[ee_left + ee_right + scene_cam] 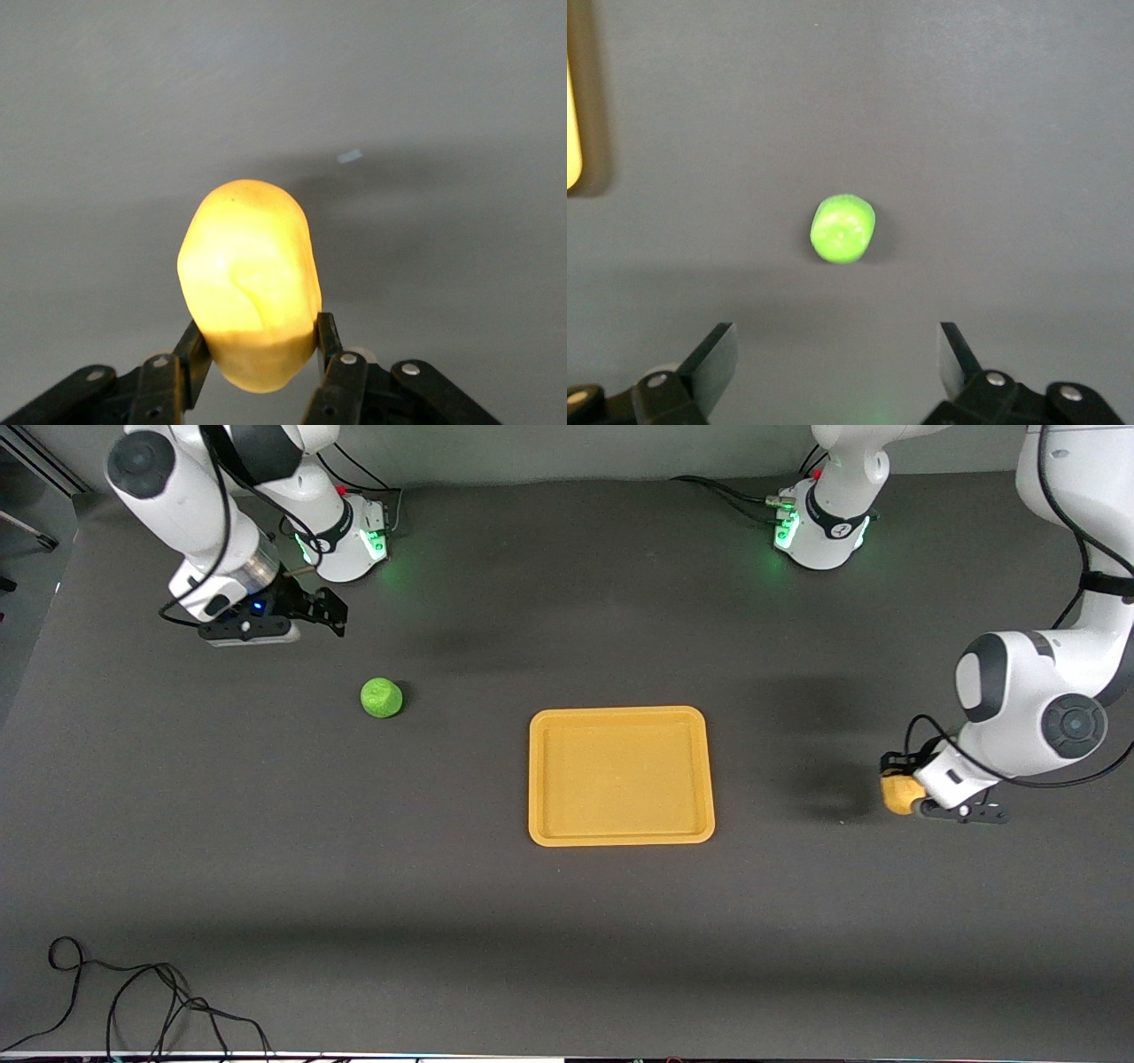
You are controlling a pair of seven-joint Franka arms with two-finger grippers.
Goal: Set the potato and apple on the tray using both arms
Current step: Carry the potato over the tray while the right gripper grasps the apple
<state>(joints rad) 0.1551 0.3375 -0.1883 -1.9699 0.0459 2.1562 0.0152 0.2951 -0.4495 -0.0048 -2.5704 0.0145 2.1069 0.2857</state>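
The yellow-orange tray (620, 836) lies in the middle of the table with nothing on it. The potato (899, 794) sits between the fingers of my left gripper (897, 786) at the left arm's end of the table, low over the table top. In the left wrist view my left gripper (255, 341) is shut on the potato (248, 274). The green apple (382, 697) rests on the table toward the right arm's end. My right gripper (332, 613) hovers open above the table near it. In the right wrist view my right gripper (837, 350) is open and the apple (842, 228) lies ahead of it.
A black cable (133, 1001) lies looped on the table at the edge nearest the front camera, toward the right arm's end. The tray's edge (571, 133) shows at the side of the right wrist view.
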